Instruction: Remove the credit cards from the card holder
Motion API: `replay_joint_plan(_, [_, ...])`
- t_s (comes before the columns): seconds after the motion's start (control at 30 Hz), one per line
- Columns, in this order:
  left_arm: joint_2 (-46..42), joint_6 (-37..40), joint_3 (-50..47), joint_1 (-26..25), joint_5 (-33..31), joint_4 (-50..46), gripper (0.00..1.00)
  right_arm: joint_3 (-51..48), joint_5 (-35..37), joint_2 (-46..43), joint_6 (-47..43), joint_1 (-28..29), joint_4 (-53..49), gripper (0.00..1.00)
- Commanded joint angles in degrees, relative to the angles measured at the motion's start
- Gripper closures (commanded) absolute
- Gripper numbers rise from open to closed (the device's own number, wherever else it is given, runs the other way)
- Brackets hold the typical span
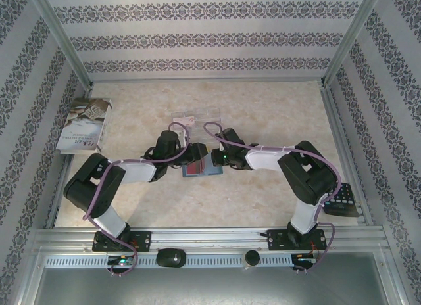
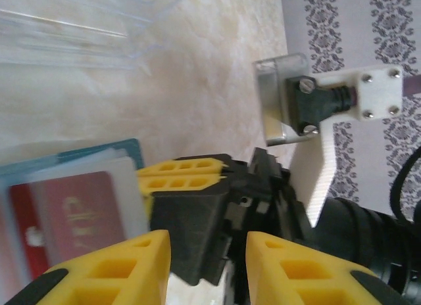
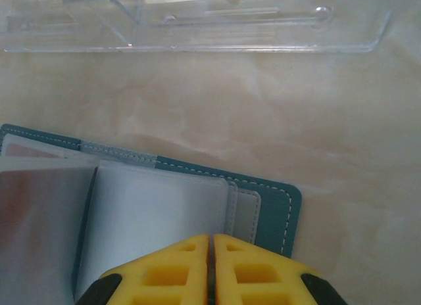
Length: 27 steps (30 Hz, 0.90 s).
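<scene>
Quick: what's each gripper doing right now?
Left gripper: open, holding nothing.
Right gripper: fingers shut over the card holder; pinch cannot be told.

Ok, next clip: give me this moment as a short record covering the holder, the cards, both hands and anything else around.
card holder: lying open and flat, in front of the clear tray
credit cards: one red card visible in a clear sleeve, not yet out
left hand: open, holding nothing, at the holder's edge
right hand: shut, tips over the holder's sleeves; whether it pinches one is unclear
other items: booklet far left, calculator at the right edge
</scene>
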Motion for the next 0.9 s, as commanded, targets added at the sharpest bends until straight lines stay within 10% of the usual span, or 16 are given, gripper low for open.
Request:
replay_joint_plan(0.0, [3.21, -4.04, 1.47, -1.48, 1.91, 5.16, 0.65, -3.04, -1.99, -1.71, 3.3, -1.5, 0.47, 0.83])
replay_joint_plan(0.43, [-2.59, 3.82, 3.43, -0.64, -3.01, -5.87, 0.52, -7.74, -1.26, -15.11, -3.33, -4.9, 0.1, 0.7])
replay_joint_plan(0.87, [-3.32, 8.16, 2.07, 0.07, -4.78, -15.15, 0.51, -2.8, -15.15, -5.91, -5.43, -1.42, 2.98, 0.84])
